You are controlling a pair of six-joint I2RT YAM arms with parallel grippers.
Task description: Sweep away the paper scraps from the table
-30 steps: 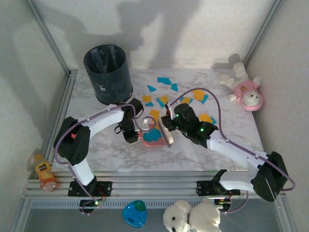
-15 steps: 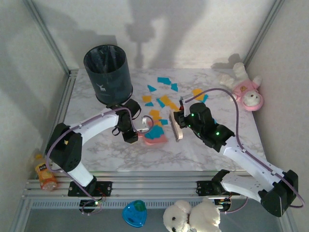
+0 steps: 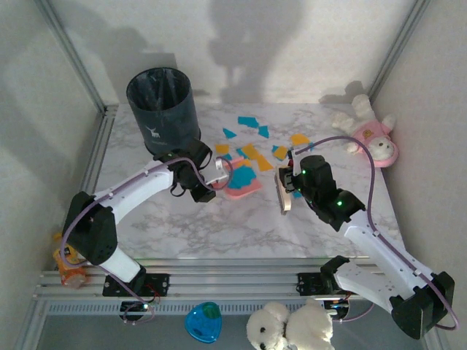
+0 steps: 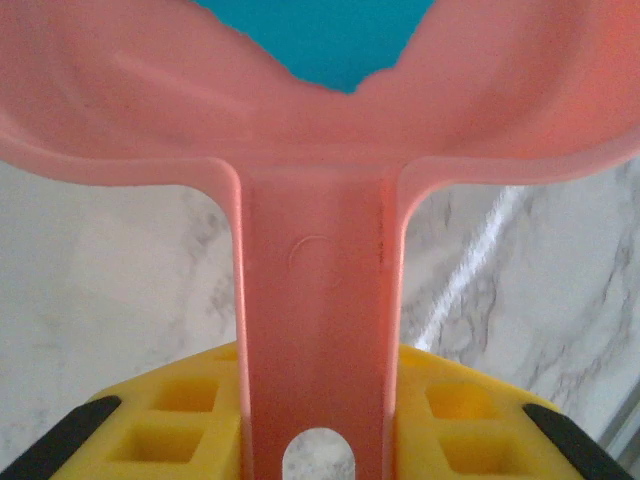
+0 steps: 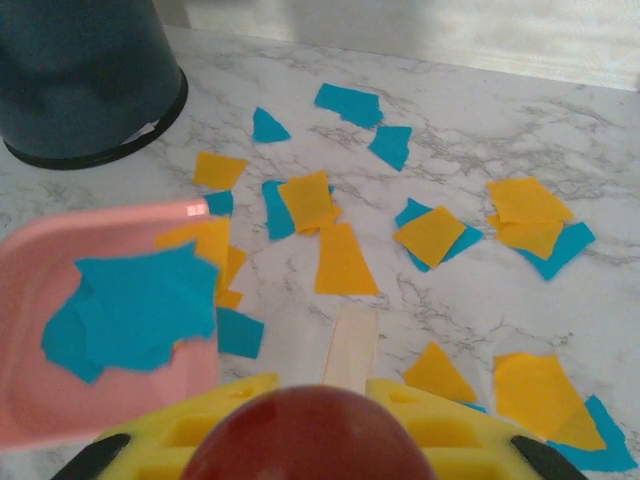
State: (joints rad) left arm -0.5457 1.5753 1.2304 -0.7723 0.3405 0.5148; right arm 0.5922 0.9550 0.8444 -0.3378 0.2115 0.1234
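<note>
Dustpan [image 3: 244, 184] and brush [image 3: 282, 198] in grip
The left gripper [image 3: 206, 191] clamps the pink dustpan's handle, the right gripper [image 3: 293, 182] a pale brush — paper scraps [image 3: 252, 152] lie on the table [image 3: 219, 226] just beyond, some teal ones inside the dustpan.

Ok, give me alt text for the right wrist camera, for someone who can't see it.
Teal and orange paper scraps lie scattered over a white marble table, with a pink dustpan at left holding several teal pieces. A dark bin stands at top left, and the right tool, at the bottom edge, grips a pale brush.
</note>
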